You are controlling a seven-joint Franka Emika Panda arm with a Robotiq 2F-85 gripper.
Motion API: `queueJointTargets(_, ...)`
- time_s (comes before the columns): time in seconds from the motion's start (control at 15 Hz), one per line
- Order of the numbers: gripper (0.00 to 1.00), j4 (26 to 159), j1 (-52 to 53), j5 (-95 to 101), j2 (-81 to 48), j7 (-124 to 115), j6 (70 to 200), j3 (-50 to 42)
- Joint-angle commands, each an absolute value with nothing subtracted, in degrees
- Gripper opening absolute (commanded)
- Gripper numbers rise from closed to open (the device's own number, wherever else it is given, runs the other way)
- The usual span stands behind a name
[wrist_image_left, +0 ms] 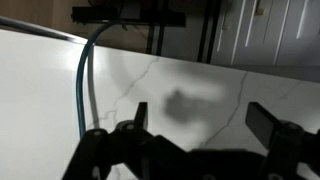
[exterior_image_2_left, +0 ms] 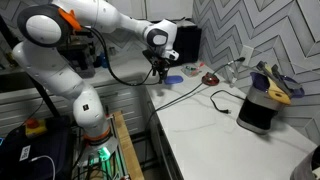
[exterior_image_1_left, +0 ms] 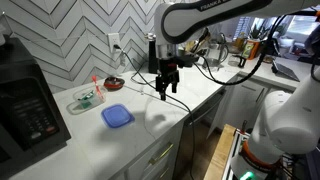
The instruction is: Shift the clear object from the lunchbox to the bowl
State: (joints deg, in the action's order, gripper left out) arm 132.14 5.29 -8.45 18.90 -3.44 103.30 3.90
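- The lunchbox [exterior_image_1_left: 85, 99] sits left of centre on the worktop [exterior_image_1_left: 140, 135]; the clear object is too faint to make out.
- The bowl [exterior_image_1_left: 114, 83] stands just up-right of it.
- The claw [exterior_image_1_left: 166, 93] hangs mid-frame, spread wide and empty.

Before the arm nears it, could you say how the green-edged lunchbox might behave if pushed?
The lunchbox looks like thin, shallow plastic, so probably light and apt to slide on the smooth counter. Its low, flat shape suggests it would hardly tip.
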Motion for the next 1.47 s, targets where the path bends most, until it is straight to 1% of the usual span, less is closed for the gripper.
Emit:
queueJointTargets(0.0,1.0,132.05,4.98,-8.51,18.88,-3.36,103.19,4.17)
queueJointTargets(0.53,1.0,132.05,4.98,-8.51,18.88,-3.36,103.19,4.17)
queueJointTargets(0.73,1.0,128.67,3.99,-6.68,16.47,-7.14,110.0,4.96)
queueJointTargets(0.87,1.0,123.49,3.38,-3.55,12.99,-8.3,113.75,5.31)
queueJointTargets(1.0,1.0,115.34,3.31,-1.3,7.03,-8.48,114.55,5.32)
queueJointTargets(1.4,1.0,93.9,6.37,1.04,-13.11,-8.23,110.46,6.98)
